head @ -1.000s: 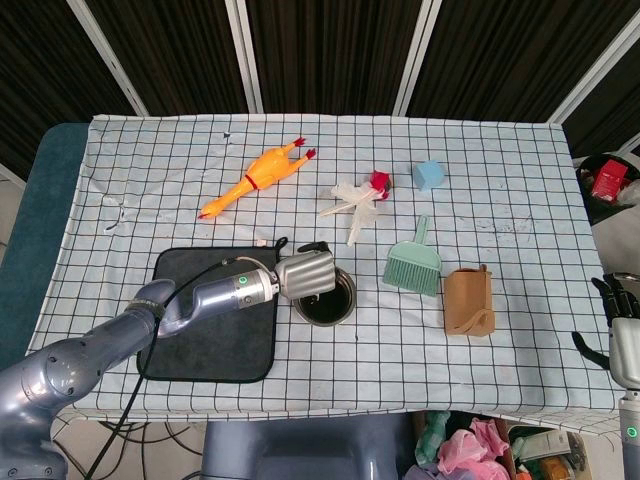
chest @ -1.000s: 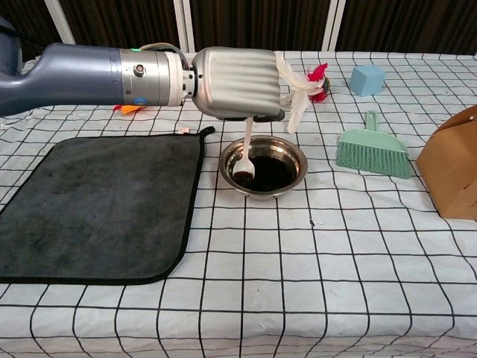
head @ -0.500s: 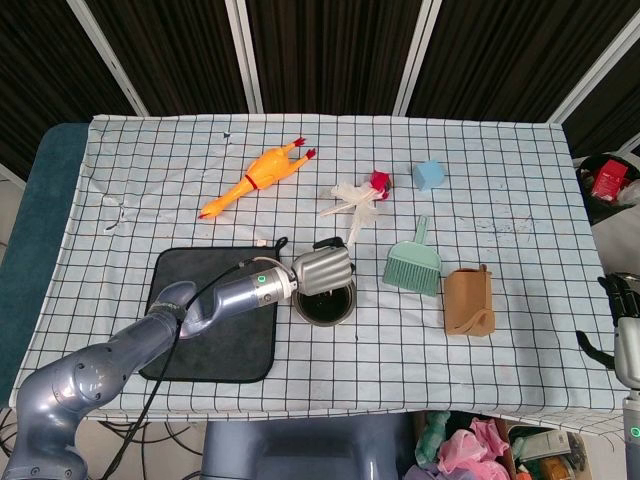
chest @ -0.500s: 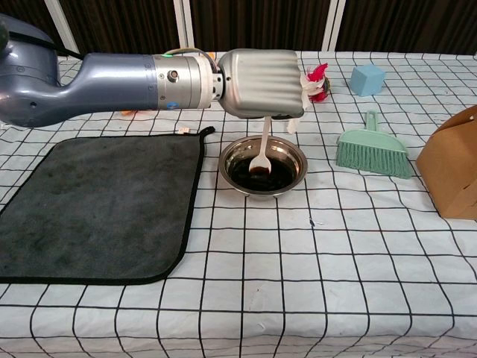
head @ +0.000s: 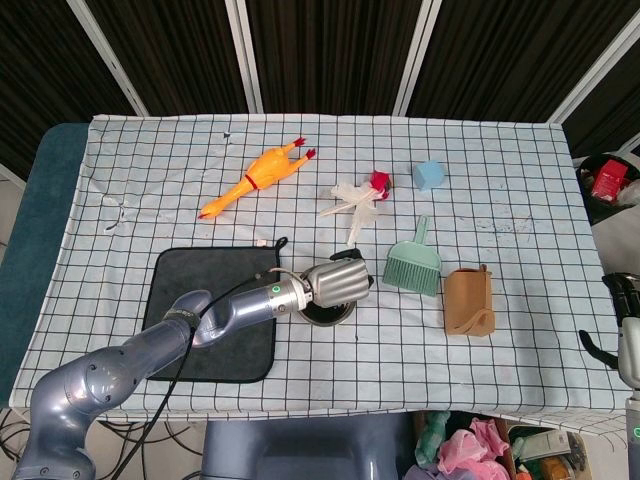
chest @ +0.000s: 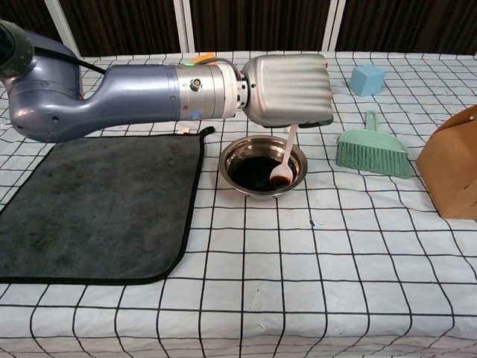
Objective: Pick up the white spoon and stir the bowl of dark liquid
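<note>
Here, your left hand (chest: 289, 89) hides its own fingers and the top of the white spoon (chest: 284, 162), yet the handle comes out beneath the closed hand, so it grips the spoon. The spoon's tip sits in the dark liquid at the right side of the steel bowl (chest: 242, 147), just off the dark mat's (chest: 89, 201) right edge. Your left forearm reaches level across the mat. Your right hand (head: 627, 335) is cut off at the table's right edge; I cannot tell its state.

hand brush near bowl (chest: 262, 165), box (chest: 452, 165) beyond
</note>
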{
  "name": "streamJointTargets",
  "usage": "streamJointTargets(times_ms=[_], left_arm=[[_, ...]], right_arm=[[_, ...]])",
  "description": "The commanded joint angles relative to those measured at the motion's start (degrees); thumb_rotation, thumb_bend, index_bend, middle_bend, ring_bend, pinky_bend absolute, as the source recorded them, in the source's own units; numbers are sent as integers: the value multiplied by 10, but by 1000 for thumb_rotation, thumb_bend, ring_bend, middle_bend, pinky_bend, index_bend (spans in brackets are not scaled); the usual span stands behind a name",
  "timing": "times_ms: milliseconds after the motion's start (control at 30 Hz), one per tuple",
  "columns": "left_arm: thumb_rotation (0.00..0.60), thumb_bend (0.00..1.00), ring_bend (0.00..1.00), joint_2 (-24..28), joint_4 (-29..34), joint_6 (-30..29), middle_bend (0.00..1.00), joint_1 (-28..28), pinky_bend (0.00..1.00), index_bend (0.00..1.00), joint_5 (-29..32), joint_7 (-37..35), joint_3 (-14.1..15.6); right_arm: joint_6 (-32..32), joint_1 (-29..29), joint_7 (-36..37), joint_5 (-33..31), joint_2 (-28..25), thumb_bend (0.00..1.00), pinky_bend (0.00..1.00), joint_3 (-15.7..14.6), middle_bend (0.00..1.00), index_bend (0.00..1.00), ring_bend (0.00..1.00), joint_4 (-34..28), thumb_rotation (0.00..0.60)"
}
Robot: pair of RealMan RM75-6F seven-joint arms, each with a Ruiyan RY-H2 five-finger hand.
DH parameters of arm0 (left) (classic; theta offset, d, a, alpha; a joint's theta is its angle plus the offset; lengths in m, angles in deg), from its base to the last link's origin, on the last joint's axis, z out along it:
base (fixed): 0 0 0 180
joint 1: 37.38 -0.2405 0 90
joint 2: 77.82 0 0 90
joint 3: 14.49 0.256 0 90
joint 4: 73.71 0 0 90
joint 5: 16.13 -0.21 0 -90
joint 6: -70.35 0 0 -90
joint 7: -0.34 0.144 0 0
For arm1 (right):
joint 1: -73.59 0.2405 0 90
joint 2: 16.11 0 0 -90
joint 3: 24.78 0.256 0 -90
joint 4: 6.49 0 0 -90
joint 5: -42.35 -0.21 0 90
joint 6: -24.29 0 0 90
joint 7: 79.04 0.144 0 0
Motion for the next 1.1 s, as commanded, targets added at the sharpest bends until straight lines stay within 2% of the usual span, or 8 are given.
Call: streamJointTargets(times_ms=[33, 367, 567, 833, 1100], left_arm=[[600, 446, 853, 8, 14, -6, 918, -1, 838, 646, -1, 0, 0], [600, 446, 855, 64, 96, -14, 923, -15, 838, 651, -12, 0, 21], [600, 446, 855, 101, 131, 0, 923, -26, 838, 651, -8, 16, 28], [600, 447, 855, 109, 125, 15, 920, -35, 838, 649, 3, 28, 26], [600, 447, 855, 89, 90, 35, 919, -29, 838, 649, 9, 27, 19]], right_arm=[[0, 0, 0, 0, 0, 185, 295, 0, 108, 148, 193, 0, 600], [3, 0, -1, 4, 2, 186, 295, -1, 108, 148, 193, -3, 600], [2, 0, -2, 2, 3, 186, 295, 0, 109, 148, 192, -4, 600], [3, 0, -2, 2, 4, 186, 295, 0, 109, 148, 192, -3, 600], [2, 0, -1, 0, 4, 187, 294, 1, 109, 148, 192, -3, 600]])
